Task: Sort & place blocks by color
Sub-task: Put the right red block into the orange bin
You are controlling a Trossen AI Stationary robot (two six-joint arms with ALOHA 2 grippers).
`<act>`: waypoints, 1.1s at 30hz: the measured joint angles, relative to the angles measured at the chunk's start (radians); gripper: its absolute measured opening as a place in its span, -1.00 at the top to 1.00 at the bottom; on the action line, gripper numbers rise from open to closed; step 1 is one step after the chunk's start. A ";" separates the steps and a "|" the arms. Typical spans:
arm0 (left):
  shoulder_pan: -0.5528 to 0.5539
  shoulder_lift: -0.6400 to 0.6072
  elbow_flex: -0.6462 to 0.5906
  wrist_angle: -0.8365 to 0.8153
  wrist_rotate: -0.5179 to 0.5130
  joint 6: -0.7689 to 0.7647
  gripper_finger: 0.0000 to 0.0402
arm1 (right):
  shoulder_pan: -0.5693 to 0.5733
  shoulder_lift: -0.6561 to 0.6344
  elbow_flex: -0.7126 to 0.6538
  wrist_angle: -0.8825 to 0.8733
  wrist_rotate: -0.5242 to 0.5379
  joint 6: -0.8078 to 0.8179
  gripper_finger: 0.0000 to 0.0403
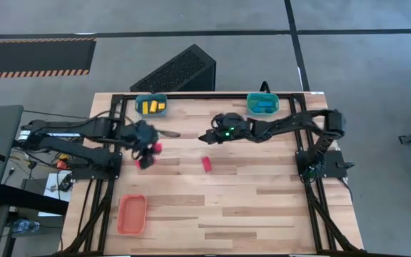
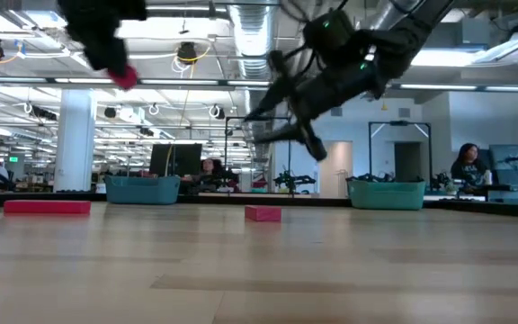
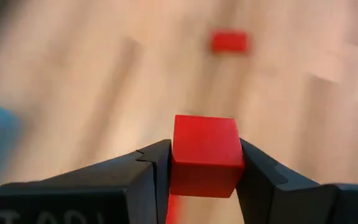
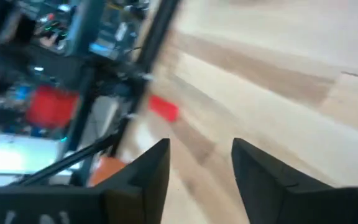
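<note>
A small red cube was clamped between the fingers of the left gripper and carried clear of the wooden table, its flat opposite faces judged the right place for a grip on something so light, rigid and smooth. The right gripper was seen parted and empty. A second red block, a short bar, lay flat mid-table, well apart from the orange tray.
</note>
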 joint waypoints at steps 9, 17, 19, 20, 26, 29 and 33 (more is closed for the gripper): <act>-0.463 -0.059 -0.246 -0.006 0.067 -0.465 0.46 | 0.107 0.170 0.152 -0.205 -0.017 0.059 0.35; -0.798 -0.056 -0.260 0.016 0.047 -0.777 0.43 | 0.237 0.175 0.368 -0.707 0.203 0.023 0.43; -0.847 -0.044 -0.260 0.017 0.042 -0.800 0.43 | 0.253 0.176 0.411 -0.848 0.286 0.027 0.45; -0.866 -0.036 -0.260 0.023 0.048 -0.806 0.43 | 0.262 0.175 0.421 -0.896 0.325 0.040 0.46; -0.936 0.027 -0.260 0.079 0.079 -0.856 0.28 | 0.289 0.176 0.422 -0.985 0.391 0.111 0.47; -0.948 0.069 -0.260 0.083 0.083 -0.884 0.18 | 0.287 0.193 0.422 -0.972 0.361 0.108 0.37; -0.965 0.124 -0.260 0.122 0.103 -0.940 0.09 | 0.285 0.209 0.425 -0.941 0.346 0.086 0.15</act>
